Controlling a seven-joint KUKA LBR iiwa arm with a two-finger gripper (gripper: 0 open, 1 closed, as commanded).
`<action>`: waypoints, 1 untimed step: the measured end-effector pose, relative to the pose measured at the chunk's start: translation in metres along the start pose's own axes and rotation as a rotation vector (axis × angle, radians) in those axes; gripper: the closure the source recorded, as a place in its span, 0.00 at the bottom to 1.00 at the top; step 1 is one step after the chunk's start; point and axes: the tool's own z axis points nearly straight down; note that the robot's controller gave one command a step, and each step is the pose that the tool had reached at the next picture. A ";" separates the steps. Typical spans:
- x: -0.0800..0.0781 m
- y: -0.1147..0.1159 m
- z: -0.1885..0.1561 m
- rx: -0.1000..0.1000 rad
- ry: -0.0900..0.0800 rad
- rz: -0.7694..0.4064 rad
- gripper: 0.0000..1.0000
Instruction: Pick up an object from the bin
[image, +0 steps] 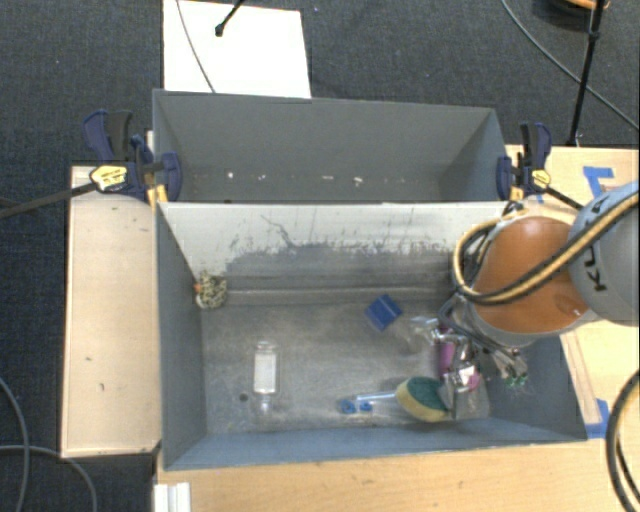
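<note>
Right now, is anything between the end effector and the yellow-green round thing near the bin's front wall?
Nothing visible does. The end effector is close beside the yellow-green round thing, at its right edge in the view. The small blue piece lies on its other side.

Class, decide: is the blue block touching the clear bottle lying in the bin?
Apart. The camera view shows the blue block and the clear bottle with bare bin floor between them.
</note>
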 end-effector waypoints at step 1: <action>0.016 -0.029 0.000 -0.002 -0.002 -0.255 0.00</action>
